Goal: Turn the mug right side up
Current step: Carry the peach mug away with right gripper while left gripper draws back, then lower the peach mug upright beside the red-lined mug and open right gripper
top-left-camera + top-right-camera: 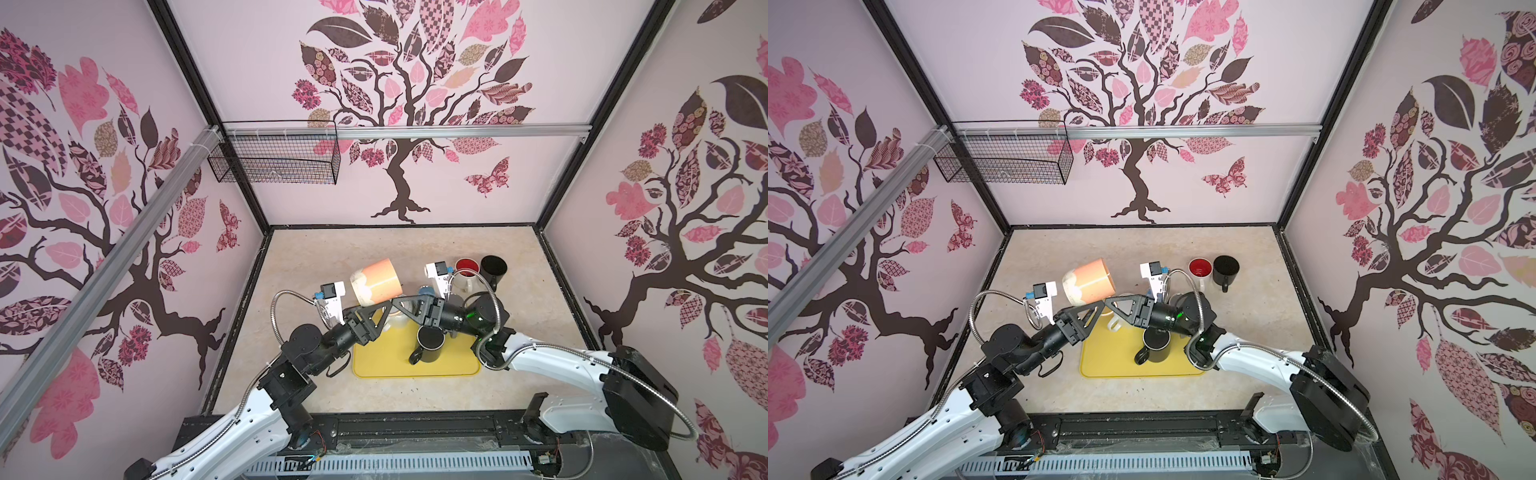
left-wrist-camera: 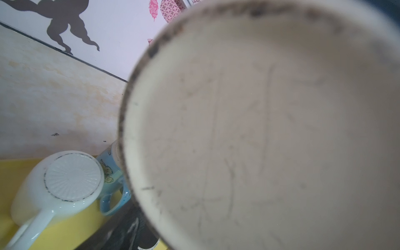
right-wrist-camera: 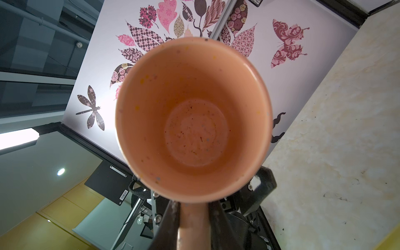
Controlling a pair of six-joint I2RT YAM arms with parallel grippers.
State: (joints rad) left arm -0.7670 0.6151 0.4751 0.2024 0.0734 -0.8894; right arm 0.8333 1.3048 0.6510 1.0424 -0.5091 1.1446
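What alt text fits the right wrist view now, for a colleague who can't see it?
The right hand pinches the handle of a peach mug, whose open mouth faces the camera, showing an empty, speckled inside. Behind it are a leaf-decal wall and the beige tabletop.

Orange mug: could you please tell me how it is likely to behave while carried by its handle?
The orange mug looks like glazed ceramic, so it is probably rigid, fairly heavy and breakable. The right gripper pinches only its handle, so it may swivel in that grip. Sideways and round-walled, it would likely roll if set down so.
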